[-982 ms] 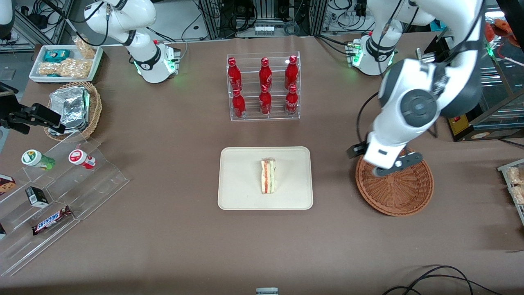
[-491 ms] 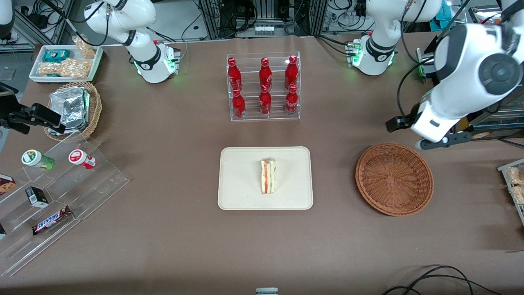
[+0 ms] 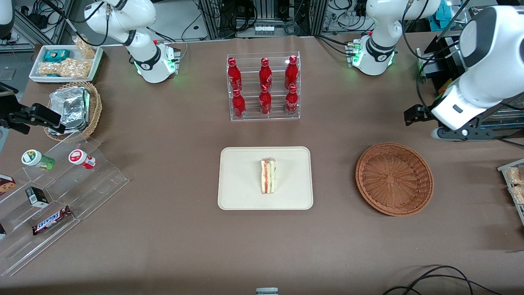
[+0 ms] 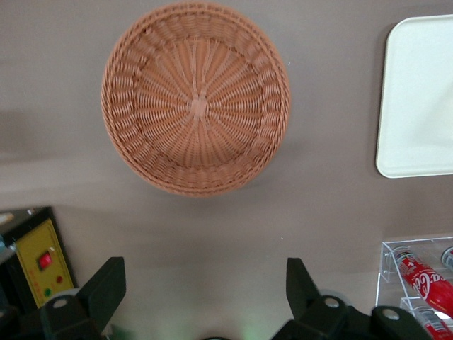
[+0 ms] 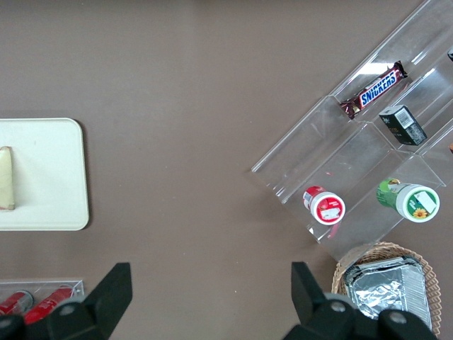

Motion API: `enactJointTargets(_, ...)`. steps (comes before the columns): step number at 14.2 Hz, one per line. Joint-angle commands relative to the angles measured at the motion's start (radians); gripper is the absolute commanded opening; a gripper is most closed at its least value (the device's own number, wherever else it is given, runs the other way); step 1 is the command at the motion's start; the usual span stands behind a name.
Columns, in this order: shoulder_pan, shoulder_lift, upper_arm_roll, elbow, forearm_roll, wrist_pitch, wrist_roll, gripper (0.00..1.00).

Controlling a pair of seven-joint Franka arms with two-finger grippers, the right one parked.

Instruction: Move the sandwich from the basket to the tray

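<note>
Tool [image 4: 202,283], fingers spread and empty, has pulled up and away from over the basket [image 3: 394,178] toward its 1 o'clock, while the sandwich [image 3: 268,176] stays on the tray [image 3: 241,180] mid-worktop, so placement looks done.

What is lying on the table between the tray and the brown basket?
Nothing: in the front view only bare brown table separates the tray with the sandwich from the basket. The open gripper is raised above the table, nearer to the camera than the basket.

A sandwich [image 5: 6,178] lies on the tray [image 5: 53,177], well apart from a clear stepped stand [image 5: 368,149].
</note>
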Motion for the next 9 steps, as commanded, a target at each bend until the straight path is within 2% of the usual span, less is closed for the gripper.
enactJointTargets(1,0.014,0.008,0.010,0.052,0.015,-0.003,0.030,1.00)
enactJointTargets(6,-0.035,0.054,0.092,0.121,0.007,-0.003,0.028,1.00)
enactJointTargets(9,-0.039,0.074,0.098,0.162,0.004,-0.005,0.023,1.00)
